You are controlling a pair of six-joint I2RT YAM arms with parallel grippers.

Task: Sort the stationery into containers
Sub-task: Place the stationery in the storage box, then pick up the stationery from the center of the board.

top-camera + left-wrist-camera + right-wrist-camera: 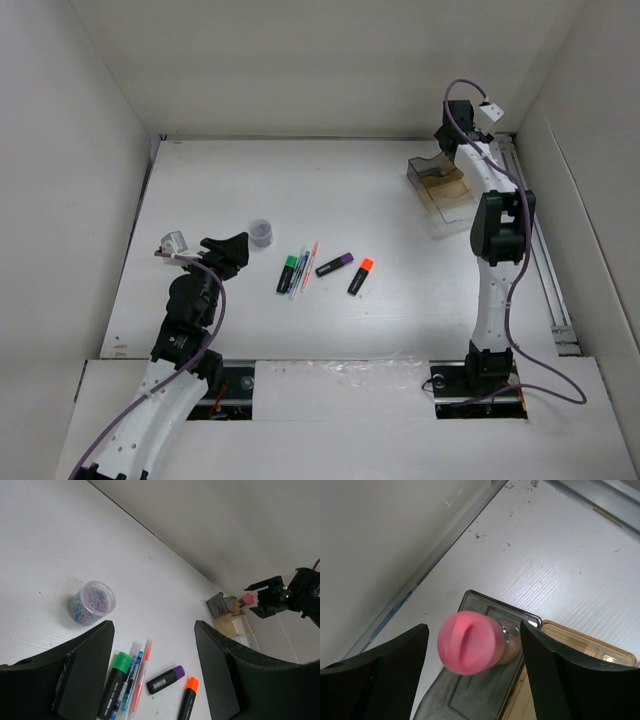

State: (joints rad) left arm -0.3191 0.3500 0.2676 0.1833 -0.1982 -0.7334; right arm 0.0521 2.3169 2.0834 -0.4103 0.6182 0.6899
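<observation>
The pink-capped glue stick is blurred, tilted cap-up, between the spread fingers of my right gripper, with its lower end in the smoky-grey compartment of the organizer. The right gripper hovers over the organizer at the back right. My left gripper is open and empty above the table, near the round jar of paper clips. The green highlighter, blue pen, orange pen, purple marker and an orange highlighter lie loose on the table.
White walls enclose the table on the left, back and right. A metal rail runs along the right side. The amber stepped compartments adjoin the grey one. The pens and markers lie mid-table, the jar just behind them.
</observation>
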